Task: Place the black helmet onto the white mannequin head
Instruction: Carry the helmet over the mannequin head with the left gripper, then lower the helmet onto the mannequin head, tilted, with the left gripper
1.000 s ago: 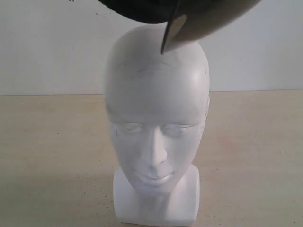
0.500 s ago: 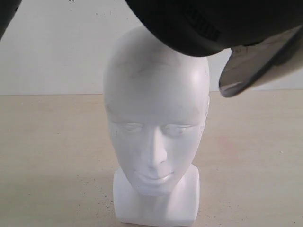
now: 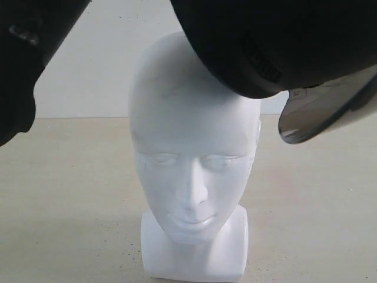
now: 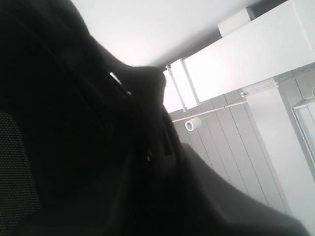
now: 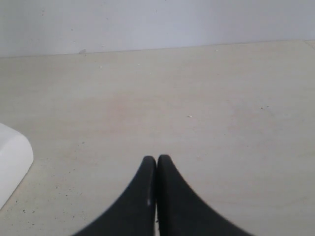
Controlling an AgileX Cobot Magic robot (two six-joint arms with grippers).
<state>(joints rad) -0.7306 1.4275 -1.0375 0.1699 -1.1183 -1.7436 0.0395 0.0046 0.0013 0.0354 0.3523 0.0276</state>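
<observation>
The white mannequin head (image 3: 191,153) stands upright on its blocky neck base (image 3: 235,253), face toward the exterior camera. The black helmet (image 3: 277,41) hangs tilted over the head's upper right side, its lower edge at the crown. Its smoky visor (image 3: 324,112) juts down beside the temple. Dark helmet lining (image 4: 59,123) covers the left and lower part of the left wrist view. My left gripper (image 4: 152,152) is lost in that darkness, carrying the helmet. A dark part of the left arm (image 3: 29,59) looms at the upper left. My right gripper (image 5: 156,160) is shut and empty, low over the table.
The beige table (image 5: 197,88) stretches to a plain white wall behind. A white corner of the mannequin base (image 5: 12,162) shows at the edge of the right wrist view. Ceiling panels and a white beam (image 4: 246,54) appear past the helmet in the left wrist view.
The helmet has come lower and closer over the head's crown, its visor swinging from the middle out to the right. A dark arm part has entered at the upper left.
</observation>
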